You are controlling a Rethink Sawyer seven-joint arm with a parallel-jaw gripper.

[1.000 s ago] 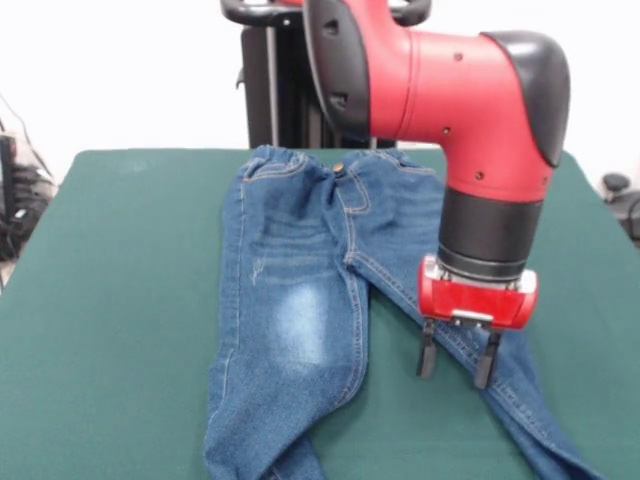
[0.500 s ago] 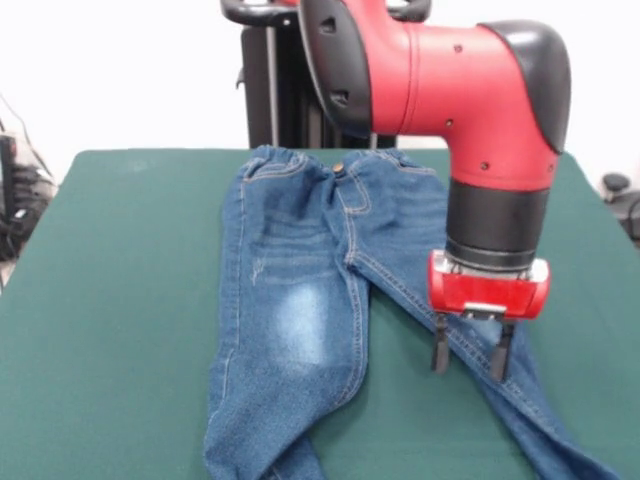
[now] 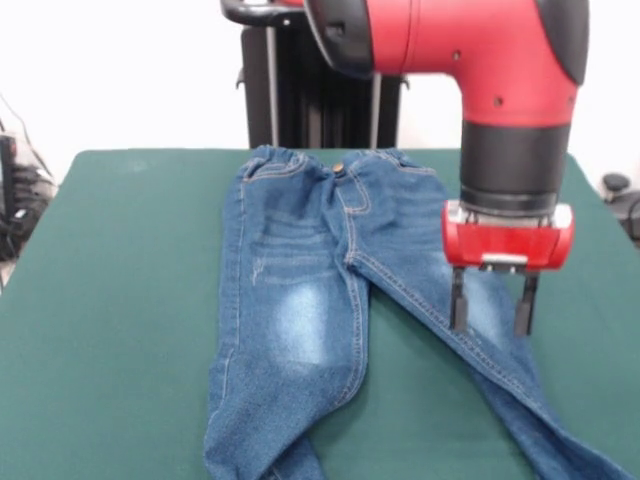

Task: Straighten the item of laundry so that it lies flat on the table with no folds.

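Loads of bare green worktop [image 3: 110,300] on the left. Jeans [image 3: 300,300] lie mid-worktop, waistband at the far edge, legs splayed toward the near edge. End effector [image 3: 492,302] hangs spread over the right leg.

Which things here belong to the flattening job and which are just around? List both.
Part of the job:
- jeans, spread out, lower hems cut off by the picture edge
- green table
- gripper, open, above the jeans' angled leg

Just around:
- black stand behind the table
- dark clutter at the side edge
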